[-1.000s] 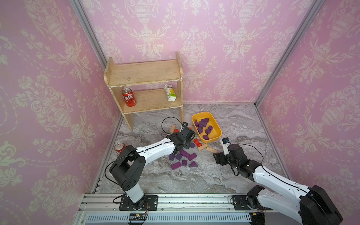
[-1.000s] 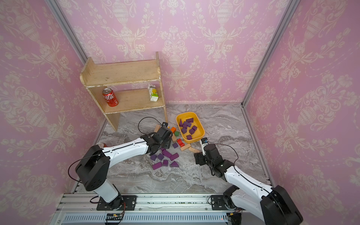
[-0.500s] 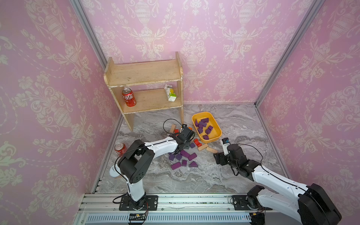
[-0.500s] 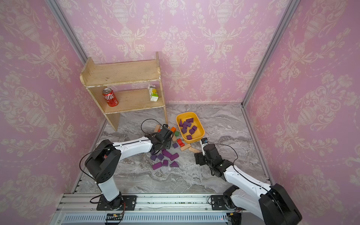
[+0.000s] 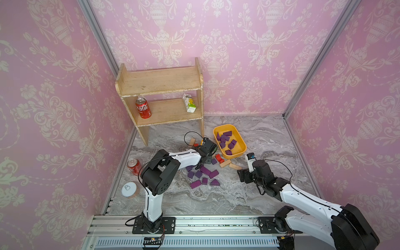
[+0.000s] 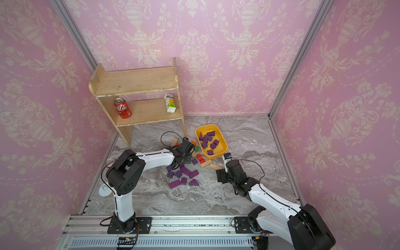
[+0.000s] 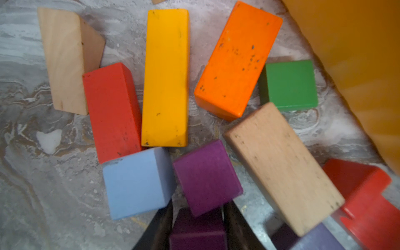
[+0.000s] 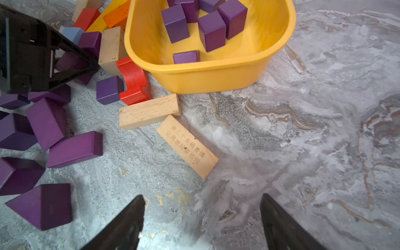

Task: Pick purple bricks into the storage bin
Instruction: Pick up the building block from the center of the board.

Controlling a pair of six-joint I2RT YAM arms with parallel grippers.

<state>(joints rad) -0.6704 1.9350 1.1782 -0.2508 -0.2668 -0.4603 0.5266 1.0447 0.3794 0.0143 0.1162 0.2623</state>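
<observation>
purple bricks [image 5: 205, 171]: loose cluster lying flat on the marble floor [image 5: 216, 201] between the two arms, just short of the storage bin [image 5: 239, 149]. Long ones sit at mixed angles; one wedge [image 5: 214, 183] has its apex toward the back wall. About ten more lie jumbled in the bin. Bin long axis runs roughly front-to-back, near end skewed toward the right arm. left gripper [image 7: 198, 227] is down at the cluster's far edge, jaws pressed onto a single purple brick [image 7: 197, 237]; can't tell its long axis. right gripper [image 8: 202, 197] is spread wide over bare floor.
</observation>
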